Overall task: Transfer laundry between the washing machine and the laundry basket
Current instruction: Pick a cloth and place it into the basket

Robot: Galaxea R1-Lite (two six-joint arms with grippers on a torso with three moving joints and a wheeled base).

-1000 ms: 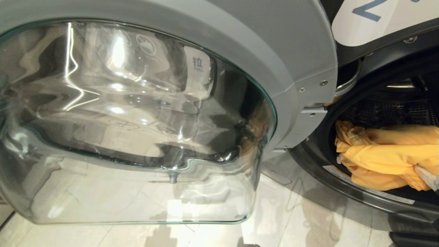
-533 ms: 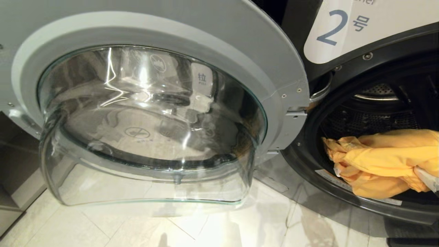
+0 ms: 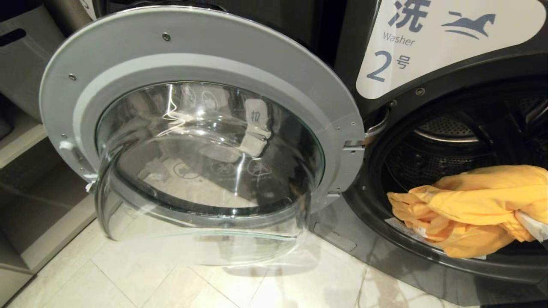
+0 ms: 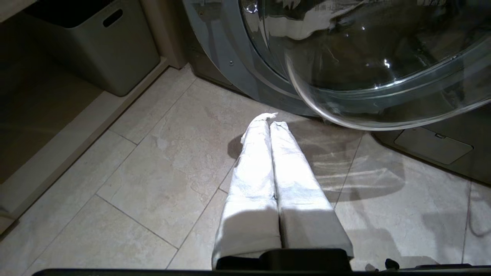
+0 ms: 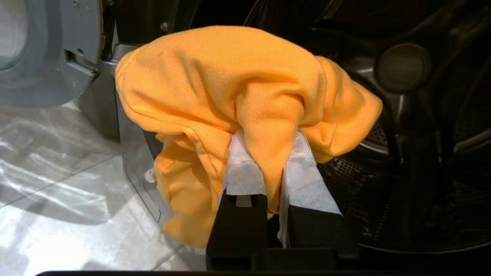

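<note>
The washing machine [image 3: 432, 47], dark grey with a white label reading 2, stands with its round glass door [image 3: 205, 162] swung wide open to the left. An orange-yellow garment of the laundry [image 3: 466, 205] hangs at the mouth of the drum [image 3: 445, 149], over the lower rim. My right gripper [image 5: 268, 140] is shut on a fold of this garment [image 5: 230, 84], which bunches over its white-wrapped fingers [image 5: 243, 168]. My left gripper [image 4: 270, 122] is shut and empty, low over the floor tiles beside the glass door [image 4: 383, 57]. The laundry basket is in view, left of the machine.
The grey laundry basket with a cut-out handle stands on a raised ledge [image 4: 57, 145] left of the machine. Pale floor tiles [image 3: 171, 282] lie before the door. The open door juts out between the ledge and the drum mouth.
The head camera has pulled up and back, so the whole scene has shifted and the label 2 has come fully into view. The orange garment stays held at the drum mouth.
</note>
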